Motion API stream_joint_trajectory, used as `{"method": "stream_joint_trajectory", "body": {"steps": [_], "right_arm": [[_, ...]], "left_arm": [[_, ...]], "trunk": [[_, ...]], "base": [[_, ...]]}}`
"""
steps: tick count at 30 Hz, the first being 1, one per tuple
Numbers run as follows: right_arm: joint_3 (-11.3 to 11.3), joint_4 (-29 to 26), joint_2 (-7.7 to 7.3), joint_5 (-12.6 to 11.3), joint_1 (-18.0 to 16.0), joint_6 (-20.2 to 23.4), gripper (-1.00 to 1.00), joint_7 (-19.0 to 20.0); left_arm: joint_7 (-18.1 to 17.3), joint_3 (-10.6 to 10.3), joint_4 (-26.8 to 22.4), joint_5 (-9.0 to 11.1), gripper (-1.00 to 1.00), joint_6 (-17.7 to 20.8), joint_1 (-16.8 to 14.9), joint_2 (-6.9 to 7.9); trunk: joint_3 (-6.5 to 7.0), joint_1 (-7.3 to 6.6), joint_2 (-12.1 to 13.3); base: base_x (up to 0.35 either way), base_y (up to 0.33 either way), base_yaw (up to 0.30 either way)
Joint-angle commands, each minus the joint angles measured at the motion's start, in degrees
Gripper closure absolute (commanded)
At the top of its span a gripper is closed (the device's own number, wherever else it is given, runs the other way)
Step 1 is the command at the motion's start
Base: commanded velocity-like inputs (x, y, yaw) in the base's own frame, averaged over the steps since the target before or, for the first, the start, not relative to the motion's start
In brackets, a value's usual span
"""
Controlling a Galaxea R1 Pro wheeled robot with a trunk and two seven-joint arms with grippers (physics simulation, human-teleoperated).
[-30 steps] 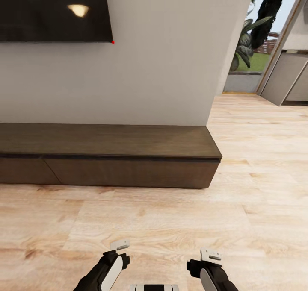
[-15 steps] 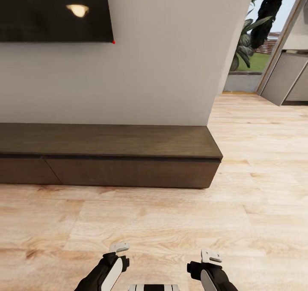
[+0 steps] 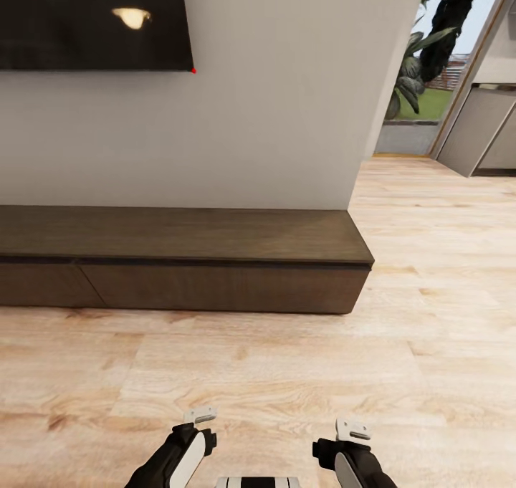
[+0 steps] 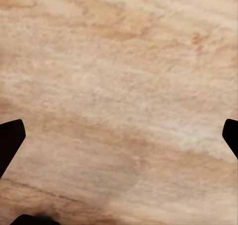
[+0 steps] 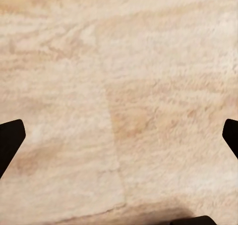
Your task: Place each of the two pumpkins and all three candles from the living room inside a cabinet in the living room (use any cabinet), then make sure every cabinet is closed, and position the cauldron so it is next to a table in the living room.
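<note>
My left gripper [image 4: 119, 136] and right gripper [image 5: 119, 136] both hang low over the pale wood floor [image 3: 272, 373], fingers spread wide apart, nothing between them; each wrist view gives bare floorboards with a dark fingertip at either edge. In the head view both grippers sit close to my trunk, well short of the cabinet [image 3: 179, 262]. The cabinet is the long low dark-brown unit straight ahead against the grey wall [image 3: 287, 115]; its flat drawer fronts sit flush, all shut, and its top is bare. Open floor lies between me and the cabinet. Above the cabinet's left part hangs a black screen [image 3: 93, 18] reflecting a lamp. Past the cabinet's right end the floor runs on to a glazed opening with green plants [image 3: 423, 58] and grey kitchen units [image 3: 487, 130].
</note>
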Motion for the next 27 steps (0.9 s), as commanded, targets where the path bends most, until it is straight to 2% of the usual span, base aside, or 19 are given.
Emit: {"method": "stream_joint_trajectory", "body": {"steps": [1, 20, 27], "right_arm": [[0.2, -0.1, 0.0, -0.6, 0.0, 0.1, -1.0, -0.6], [0.2, 0.0, 0.11, -0.5, 0.0, 0.1, -1.0, -0.6], [0.3, 0.0, 0.18, -0.5, 0.0, 0.0, -1.0, -0.7]], "left_arm": [[0.5, -0.3, -0.1, 0.6, -1.0, 0.1, 0.0, 0.05], [0.5, -0.4, -0.1, 0.5, -1.0, 0.1, 0.0, -0.07], [0.5, -0.4, -0.1, 0.4, -1.0, 0.1, 0.0, -0.13]], "trunk": [[-0.05, -0.01, 0.0], [-0.05, -0.01, 0.0], [-0.05, -0.01, 0.0]], "base": [[-0.001, 0.001, 0.0], [0.0, -0.002, 0.0], [0.0, -0.144, 0.0]]}}
